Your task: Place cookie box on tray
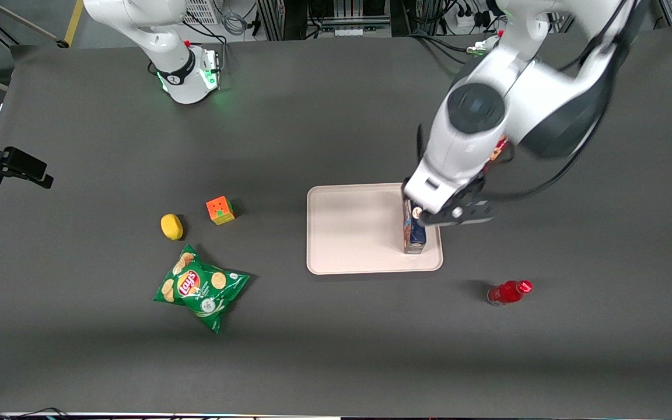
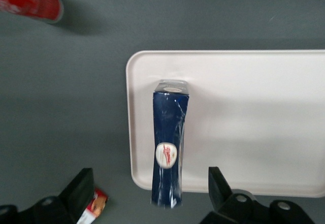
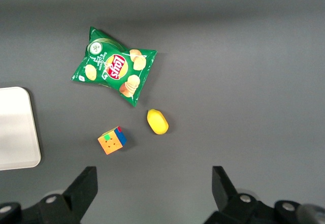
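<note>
The dark blue cookie box (image 1: 415, 236) lies on its long narrow side on the pale cream-pink tray (image 1: 353, 233), close to the tray's rim at the working arm's end. My left gripper (image 1: 451, 214) hovers just above the box's top. In the left wrist view the gripper (image 2: 150, 196) is open. Its dark fingers (image 2: 81, 188) stand wide apart on either side of the cookie box (image 2: 170, 142) and touch neither face. The box rests on the tray (image 2: 254, 122).
A red bottle (image 1: 509, 291) lies on the table nearer the front camera than the tray. A red box (image 2: 94, 206) lies beside the tray under the arm. Toward the parked arm's end lie a green chips bag (image 1: 200, 287), a yellow lemon (image 1: 171, 226) and a coloured cube (image 1: 220, 210).
</note>
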`<state>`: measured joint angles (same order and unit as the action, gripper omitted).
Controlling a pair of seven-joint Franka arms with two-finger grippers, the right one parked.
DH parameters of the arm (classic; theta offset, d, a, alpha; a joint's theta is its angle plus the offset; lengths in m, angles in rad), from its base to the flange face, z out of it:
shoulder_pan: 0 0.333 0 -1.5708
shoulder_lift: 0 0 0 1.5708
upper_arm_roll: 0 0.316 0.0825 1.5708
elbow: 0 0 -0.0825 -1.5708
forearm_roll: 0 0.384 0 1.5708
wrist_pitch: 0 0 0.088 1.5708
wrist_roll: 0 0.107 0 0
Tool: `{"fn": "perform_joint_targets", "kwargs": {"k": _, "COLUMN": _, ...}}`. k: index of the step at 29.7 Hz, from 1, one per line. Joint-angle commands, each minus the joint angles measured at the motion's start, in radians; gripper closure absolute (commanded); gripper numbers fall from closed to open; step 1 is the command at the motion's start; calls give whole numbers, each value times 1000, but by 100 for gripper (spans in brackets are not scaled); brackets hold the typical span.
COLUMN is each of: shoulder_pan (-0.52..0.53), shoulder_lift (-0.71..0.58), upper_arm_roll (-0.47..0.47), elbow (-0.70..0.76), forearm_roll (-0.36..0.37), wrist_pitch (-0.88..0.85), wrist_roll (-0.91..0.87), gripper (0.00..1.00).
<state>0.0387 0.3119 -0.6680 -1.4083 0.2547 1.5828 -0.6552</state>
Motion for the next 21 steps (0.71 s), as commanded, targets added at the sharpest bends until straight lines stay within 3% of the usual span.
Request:
{"fn": "perform_joint_targets", "kwargs": {"k": 1, "shoulder_pan": 44, "shoulder_lift": -85, "upper_arm_roll": 94, "elbow": -6, "forearm_roll": -67, "wrist_pitch": -43, "wrist_roll": 158, "gripper": 0}}
{"fn": "perform_joint_targets", "kwargs": {"k": 2, "shoulder_pan": 44, "shoulder_lift": -118, "upper_arm_roll": 154, "elbow": -15, "forearm_roll": -93, "wrist_pitch": -46, "wrist_roll": 175, "gripper": 0}}
{"fn": "perform_joint_targets", "kwargs": {"k": 10, "shoulder_pan": 44, "shoulder_lift": -226, "upper_arm_roll": 373, "elbow": -104, "forearm_roll": -185, "wrist_pitch": -34, "wrist_roll": 417, "gripper": 0}}
{"fn": "perform_joint_targets", "kwargs": {"k": 17, "shoulder_pan": 44, "shoulder_lift": -300, "upper_arm_roll": 452, "elbow": -267, "forearm_roll": -198, "wrist_pitch": 110, "wrist_roll": 517, "gripper": 0}}
{"fn": "perform_joint_targets", "kwargs": {"k": 21, "shoulder_pan": 46, "shoulder_lift": -320, "upper_arm_roll": 481, "elbow": -307, "forearm_roll": -250, "wrist_pitch": 117, "wrist_roll": 522, "gripper": 0}}
